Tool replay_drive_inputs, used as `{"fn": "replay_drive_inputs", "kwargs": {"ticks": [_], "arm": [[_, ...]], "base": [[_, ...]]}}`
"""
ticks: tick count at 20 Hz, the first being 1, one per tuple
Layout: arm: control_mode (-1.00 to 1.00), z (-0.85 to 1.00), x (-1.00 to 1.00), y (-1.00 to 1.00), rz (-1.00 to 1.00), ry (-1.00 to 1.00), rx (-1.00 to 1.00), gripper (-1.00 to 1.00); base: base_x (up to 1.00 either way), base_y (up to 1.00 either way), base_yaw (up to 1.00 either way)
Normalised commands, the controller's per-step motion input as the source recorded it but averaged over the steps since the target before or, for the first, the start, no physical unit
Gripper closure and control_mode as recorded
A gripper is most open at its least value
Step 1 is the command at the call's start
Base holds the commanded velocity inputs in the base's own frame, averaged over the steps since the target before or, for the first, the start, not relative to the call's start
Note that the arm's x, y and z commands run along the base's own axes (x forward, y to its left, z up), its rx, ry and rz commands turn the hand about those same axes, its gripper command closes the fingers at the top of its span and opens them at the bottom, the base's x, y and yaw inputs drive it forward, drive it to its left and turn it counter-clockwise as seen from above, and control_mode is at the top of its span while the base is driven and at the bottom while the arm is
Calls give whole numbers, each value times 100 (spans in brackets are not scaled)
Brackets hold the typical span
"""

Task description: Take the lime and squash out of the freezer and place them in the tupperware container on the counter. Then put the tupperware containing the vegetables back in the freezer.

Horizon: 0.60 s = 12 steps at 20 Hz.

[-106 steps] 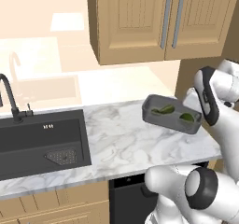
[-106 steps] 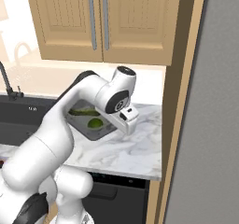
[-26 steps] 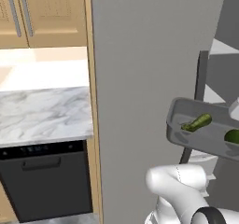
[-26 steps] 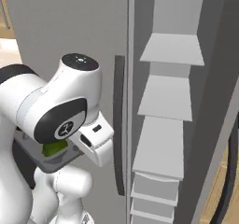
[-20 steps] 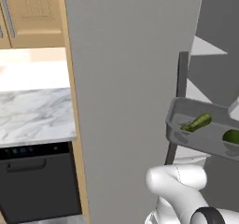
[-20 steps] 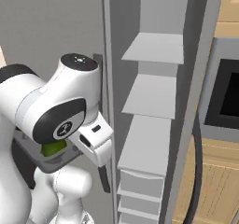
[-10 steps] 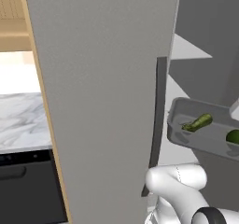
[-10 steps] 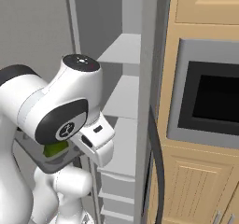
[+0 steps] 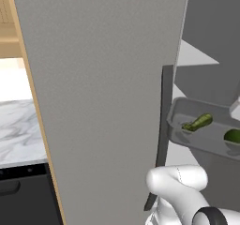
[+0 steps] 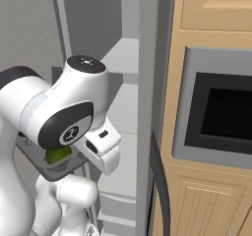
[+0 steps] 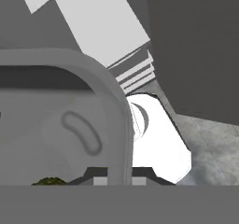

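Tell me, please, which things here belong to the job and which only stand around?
For the job:
- tupperware container, carried by the gripper at its rim
- squash and lime inside it
- freezer, its shelves ahead

Standing around:
- marble counter
- dishwasher
- wall oven

Left base view: we look from behind-left, close against the freezer door | Right base view: we look from behind-right past the arm to its pale shelves | Hand view: we peer along the gripper down the tupperware container rim | Shared: the freezer, the tupperware container
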Motion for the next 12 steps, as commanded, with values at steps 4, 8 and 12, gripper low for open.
{"fn": "replay_drive_inputs", "kwargs": {"ticks": [4,8,12], "arm": [[-100,0,-7,-19,-10,-8,0,100],[-100,6,-26,-18,-15,-10,0,100],[-100,23,-2,0,-24,-9,0,100]], "base": [[0,0,0],[0,0,0],[0,0,0]]}}
